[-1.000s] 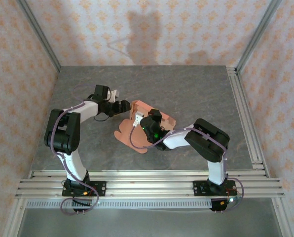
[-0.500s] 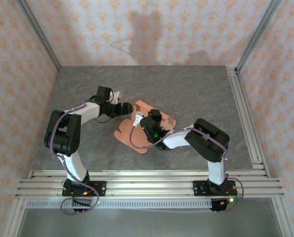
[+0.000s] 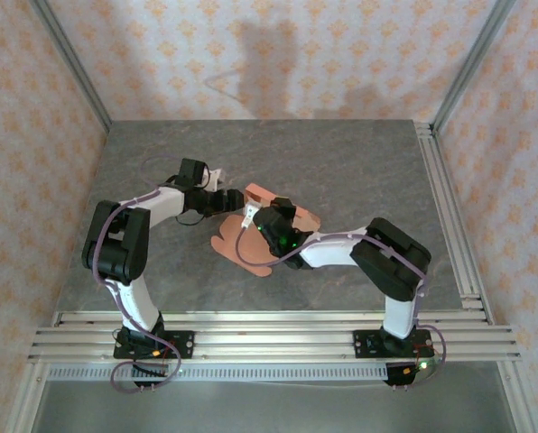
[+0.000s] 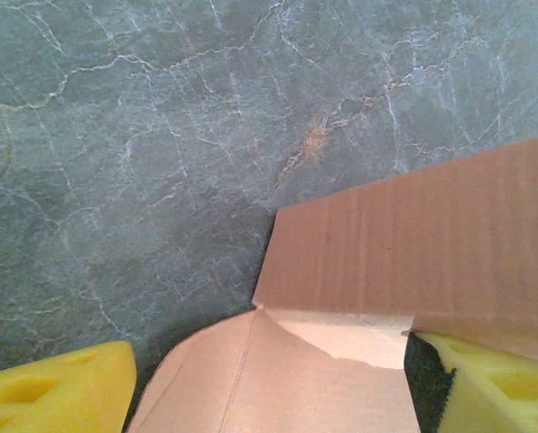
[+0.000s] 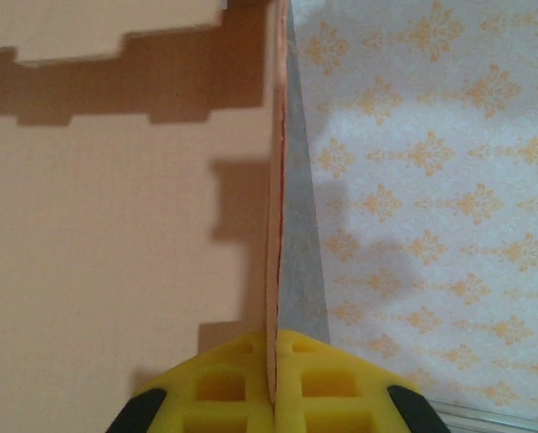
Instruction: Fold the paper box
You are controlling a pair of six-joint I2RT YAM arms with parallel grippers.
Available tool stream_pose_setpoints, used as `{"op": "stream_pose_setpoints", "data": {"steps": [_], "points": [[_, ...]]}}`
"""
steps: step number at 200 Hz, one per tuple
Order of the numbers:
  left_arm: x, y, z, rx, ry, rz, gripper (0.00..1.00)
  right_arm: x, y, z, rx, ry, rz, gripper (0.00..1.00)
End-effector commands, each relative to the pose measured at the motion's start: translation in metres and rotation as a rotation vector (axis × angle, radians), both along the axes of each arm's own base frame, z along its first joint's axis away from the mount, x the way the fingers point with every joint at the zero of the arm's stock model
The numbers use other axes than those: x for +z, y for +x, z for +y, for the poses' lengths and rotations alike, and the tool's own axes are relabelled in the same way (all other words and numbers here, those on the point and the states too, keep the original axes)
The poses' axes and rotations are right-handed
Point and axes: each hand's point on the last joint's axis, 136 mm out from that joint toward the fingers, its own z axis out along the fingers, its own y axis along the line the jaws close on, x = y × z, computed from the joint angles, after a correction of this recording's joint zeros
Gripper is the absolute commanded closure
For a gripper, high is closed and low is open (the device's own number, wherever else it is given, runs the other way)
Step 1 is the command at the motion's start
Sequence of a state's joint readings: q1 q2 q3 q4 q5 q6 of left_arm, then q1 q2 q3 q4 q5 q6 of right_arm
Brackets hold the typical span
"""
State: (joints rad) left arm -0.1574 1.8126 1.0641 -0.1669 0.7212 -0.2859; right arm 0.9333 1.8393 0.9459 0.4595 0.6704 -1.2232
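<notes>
Salmon-orange thin-card paper box (image 3: 240,248) lies mid-way on the grey marbled table (image 3: 359,171), partly raised. Right gripper (image 5: 273,383) is clamped tight on an upright panel's edge. Left gripper (image 4: 273,397), at the box's 10 o'clock, stands wide, straddling a flap.

Salmon-orange paper box (image 3: 236,247), thin card, partly folded, just left of centre in the top view. Rounded flaps lie flat toward 7 o'clock. A panel at 12 o'clock is raised, and a notched side wall stands upright.

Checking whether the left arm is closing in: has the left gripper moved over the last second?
Yes, slightly: the left gripper edged rightward, away from the table's left edge, toward the paper box.
</notes>
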Motion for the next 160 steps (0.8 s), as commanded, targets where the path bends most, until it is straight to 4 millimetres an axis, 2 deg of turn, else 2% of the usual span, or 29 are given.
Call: {"op": "stream_pose_setpoints", "data": {"steps": [1,15,33,93,160], "points": [[-0.002,0.008,-0.002,-0.007,0.018,-0.020,0.21,0.000,-0.004,0.005,0.027,0.014,0.045,1.00],[-0.004,0.008,-0.002,-0.003,0.037,-0.021,0.23,-0.002,-0.005,0.005,0.028,0.011,0.052,1.00],[-0.003,0.009,-0.005,-0.007,0.057,-0.047,0.32,-0.005,-0.006,0.005,0.027,0.019,0.071,1.00],[0.016,0.010,-0.017,-0.035,0.030,-0.210,0.35,-0.013,-0.011,0.004,0.020,0.036,0.140,1.00],[0.019,0.009,-0.020,-0.044,0.005,-0.223,0.39,-0.017,-0.002,0.002,0.008,-0.033,0.054,1.00]]}}
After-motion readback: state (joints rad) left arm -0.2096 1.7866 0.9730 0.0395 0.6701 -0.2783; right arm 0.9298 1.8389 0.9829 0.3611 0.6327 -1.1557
